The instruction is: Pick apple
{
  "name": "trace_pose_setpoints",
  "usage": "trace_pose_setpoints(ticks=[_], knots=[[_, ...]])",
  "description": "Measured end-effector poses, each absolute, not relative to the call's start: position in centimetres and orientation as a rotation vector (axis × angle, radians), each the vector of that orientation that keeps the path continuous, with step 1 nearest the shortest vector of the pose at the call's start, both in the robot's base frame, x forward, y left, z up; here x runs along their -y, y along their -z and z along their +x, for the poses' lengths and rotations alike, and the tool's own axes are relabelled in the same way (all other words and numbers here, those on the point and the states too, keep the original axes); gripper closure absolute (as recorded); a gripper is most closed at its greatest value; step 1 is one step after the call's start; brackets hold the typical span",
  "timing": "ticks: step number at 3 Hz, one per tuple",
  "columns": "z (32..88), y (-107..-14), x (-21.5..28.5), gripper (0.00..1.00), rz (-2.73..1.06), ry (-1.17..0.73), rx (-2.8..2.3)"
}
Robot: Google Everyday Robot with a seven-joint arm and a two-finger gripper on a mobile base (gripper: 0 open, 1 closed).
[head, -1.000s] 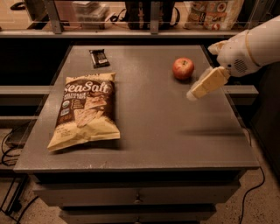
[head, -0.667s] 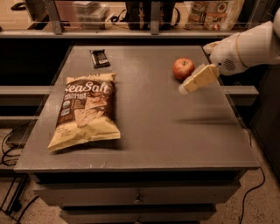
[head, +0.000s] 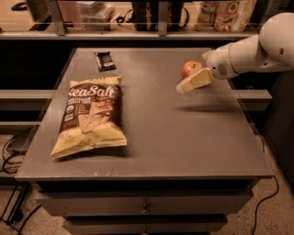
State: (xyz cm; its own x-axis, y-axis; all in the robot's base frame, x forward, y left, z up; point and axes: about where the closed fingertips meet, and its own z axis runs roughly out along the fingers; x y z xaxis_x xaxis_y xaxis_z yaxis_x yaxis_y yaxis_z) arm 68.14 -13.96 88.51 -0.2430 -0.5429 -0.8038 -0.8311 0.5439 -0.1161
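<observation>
A small red apple (head: 189, 69) with a yellowish patch sits on the grey table (head: 156, 119) at the far right. My gripper (head: 193, 81), cream-coloured on a white arm that comes in from the right, hovers just in front of the apple and partly covers its lower right side. I cannot tell whether it touches the apple.
A large Sea Salt chip bag (head: 90, 114) lies flat on the left half of the table. A small dark bar (head: 104, 60) lies at the far left. Shelves with goods (head: 220, 13) run behind the table. Drawers (head: 144, 209) are under the front edge.
My gripper has moved left and toward the far side, from right of the apple to just in front of it. The apple and the bag have not moved.
</observation>
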Motion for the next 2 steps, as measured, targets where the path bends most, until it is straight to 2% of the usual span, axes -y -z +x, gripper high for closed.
trace_pose_setpoints(ticks=[2], knots=[[72.7,-85.5,13.6,0.00,-1.037,-0.496,-1.943]])
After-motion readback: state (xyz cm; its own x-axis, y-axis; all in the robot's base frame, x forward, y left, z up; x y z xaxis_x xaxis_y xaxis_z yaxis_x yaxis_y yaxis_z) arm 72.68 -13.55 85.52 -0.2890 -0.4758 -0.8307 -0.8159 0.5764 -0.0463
